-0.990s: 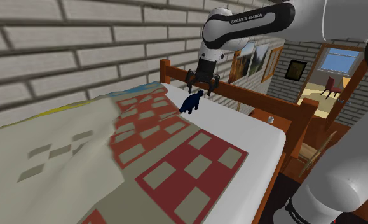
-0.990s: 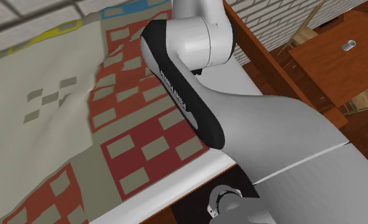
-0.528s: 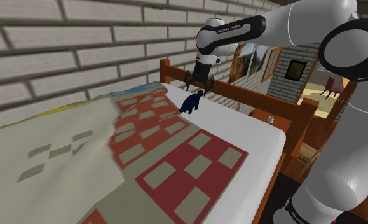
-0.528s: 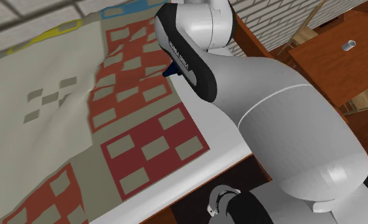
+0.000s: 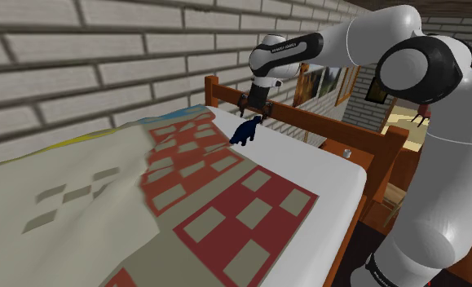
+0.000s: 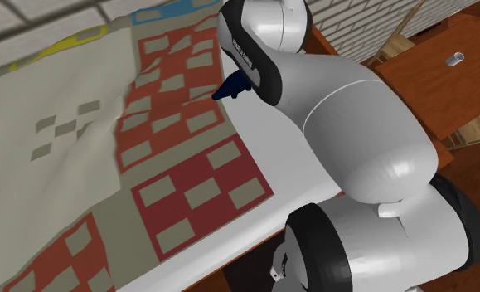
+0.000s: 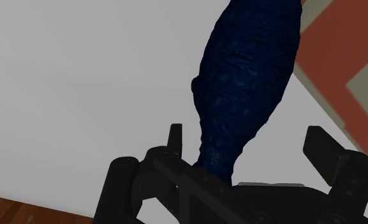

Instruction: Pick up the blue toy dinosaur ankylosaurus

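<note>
The dark blue toy dinosaur (image 5: 243, 133) stands on the white sheet of the bed, at the far end of the red-and-beige quilt (image 5: 226, 196). In the shoulder view my gripper (image 5: 255, 109) hangs just above and slightly behind it, pointing down. From the wrist, the dinosaur (image 7: 249, 83) looms close. One tapering end of it reaches in between my fingers (image 7: 174, 135), which stand apart and do not touch it, so the gripper (image 7: 245, 133) is open. In the second exterior view the arm covers most of the toy (image 6: 229, 89).
A wooden bed rail (image 5: 307, 122) runs just behind the gripper, and a brick wall (image 5: 79, 73) flanks the bed. A wooden side table (image 6: 445, 79) with a small cylinder (image 6: 456, 59) stands beyond the rail. A pale blanket (image 5: 63, 196) covers the near part of the bed.
The arm's upper links have swung to the shoulder view's left, while the gripper edged slightly left, staying above the dinosaur. The toy has not moved.
</note>
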